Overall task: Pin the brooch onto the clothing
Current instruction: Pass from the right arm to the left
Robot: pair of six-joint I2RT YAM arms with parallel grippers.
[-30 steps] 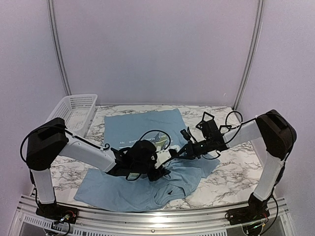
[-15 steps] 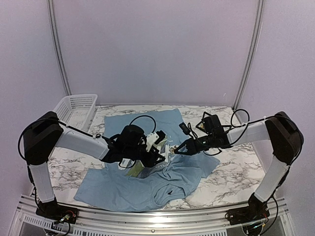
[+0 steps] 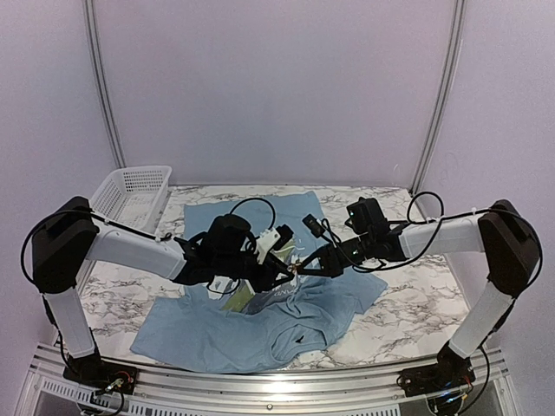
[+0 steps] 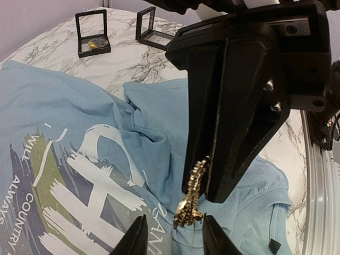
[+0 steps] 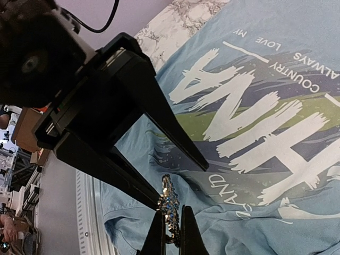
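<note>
Pinching brooch [image 5: 169, 204] | right hand [image 5: 171, 219] clamped | left hand [image 4: 174, 224] parted, flanking it

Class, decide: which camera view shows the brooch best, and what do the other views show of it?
Left wrist: the brooch hangs glittering gold, side-on, from the right tool. Right wrist shows it edge-on, partly hidden by that tool's fingers; top external shows only a speck.

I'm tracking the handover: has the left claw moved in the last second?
Yes. The left claw has moved away from the near rail, farther across the T-shirt, up to the brooch in the right claw.
</note>
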